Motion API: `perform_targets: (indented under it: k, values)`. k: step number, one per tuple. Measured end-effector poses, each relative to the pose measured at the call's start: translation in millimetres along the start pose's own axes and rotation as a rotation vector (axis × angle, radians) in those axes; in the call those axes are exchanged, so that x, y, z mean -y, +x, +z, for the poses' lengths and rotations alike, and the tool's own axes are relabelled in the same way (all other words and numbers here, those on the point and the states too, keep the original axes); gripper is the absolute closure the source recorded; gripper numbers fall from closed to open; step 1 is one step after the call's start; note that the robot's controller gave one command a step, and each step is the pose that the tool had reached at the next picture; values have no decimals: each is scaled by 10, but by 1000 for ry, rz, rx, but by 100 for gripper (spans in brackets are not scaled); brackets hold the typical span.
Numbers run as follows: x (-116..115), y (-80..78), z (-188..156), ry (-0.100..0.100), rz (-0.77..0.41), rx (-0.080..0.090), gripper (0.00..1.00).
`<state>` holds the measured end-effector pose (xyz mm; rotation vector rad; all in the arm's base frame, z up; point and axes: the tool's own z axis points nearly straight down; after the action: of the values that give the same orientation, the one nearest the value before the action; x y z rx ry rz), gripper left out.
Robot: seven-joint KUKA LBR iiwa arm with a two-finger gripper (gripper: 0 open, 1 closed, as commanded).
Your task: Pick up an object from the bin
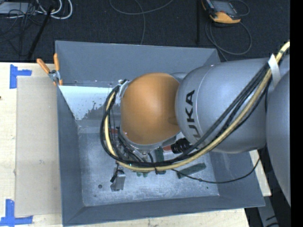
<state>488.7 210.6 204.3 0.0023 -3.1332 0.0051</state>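
Tool low over bin floor, tucked beneath orange cover and cable loops. How far open, holding anything or not: cannot tell from here. Nearest loose thing: dark flat strip on floor at 3 o'clock of tool, close, long axis roughly 2-to-8 o'clock. Small dark grey piece at 7 o'clock, also near; bin thing or robot part, unclear. Judging: short shift toward 3 o'clock needed, then closing across strip's narrow width.
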Motion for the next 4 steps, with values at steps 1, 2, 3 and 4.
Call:
perform_targets:
  k: [1,2,3,4]
  values:
    - [1263,145,740,-1,-7,1,0]
    - [1916,-42,400,0,-53,11,0]
    - [2809,-90,1400,-1,-69,0,0]
    - [2770,-108,1359,-4,-70,6,100]
